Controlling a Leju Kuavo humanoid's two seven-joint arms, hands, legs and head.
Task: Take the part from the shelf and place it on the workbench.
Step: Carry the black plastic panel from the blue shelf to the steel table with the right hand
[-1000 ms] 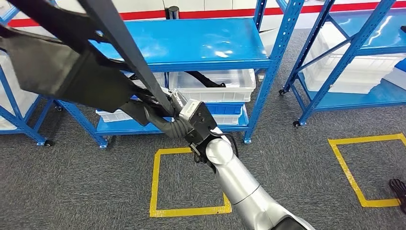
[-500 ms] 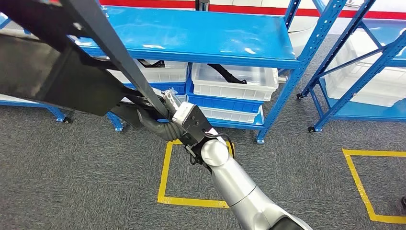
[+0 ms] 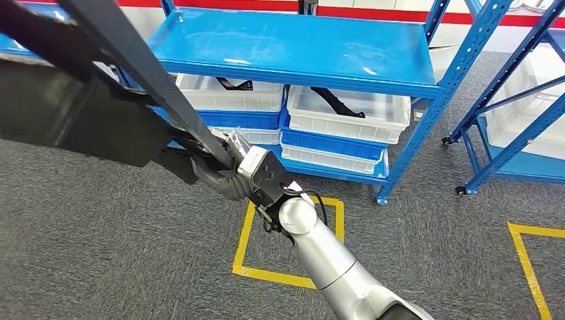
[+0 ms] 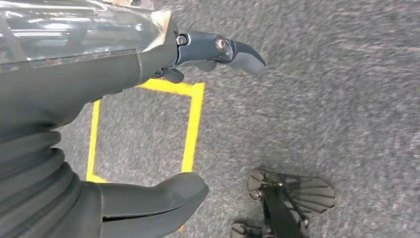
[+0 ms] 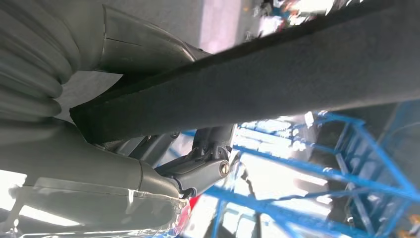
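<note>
You are looking at the part point(image 3: 80, 100), a long black piece with a broad flat panel and narrow bars, filling the upper left of the head view and slanting down toward the middle. Your left robot hand point(image 4: 148, 74) is hanging over the grey carpet point(image 4: 322, 99) in its wrist view, fingers point(image 4: 237, 49) stretched out and thumb point(image 4: 158, 198) well apart from them, holding nothing; a yellow tape square point(image 4: 190, 129) is lying on the carpet beneath it. Moving toward the centre of the head view, your right robot hand point(image 3: 223, 175) is wrapping its fingers around the lower end of the part, and in the right wrist view the thumb point(image 5: 143, 47) and fingers point(image 5: 203, 173) are clamping the dark bar point(image 5: 277, 84) from opposite sides. The silver right arm point(image 3: 326, 257) is reaching up from the lower edge, crossing another yellow tape square point(image 3: 250, 247) on the floor. Behind the hand, the blue shelf point(image 3: 293, 47) is standing with white bins point(image 3: 350, 113) on its lower level, two of them holding dark parts point(image 3: 336, 101). Further right, a second blue shelf point(image 3: 513, 133) is standing beside it.
</note>
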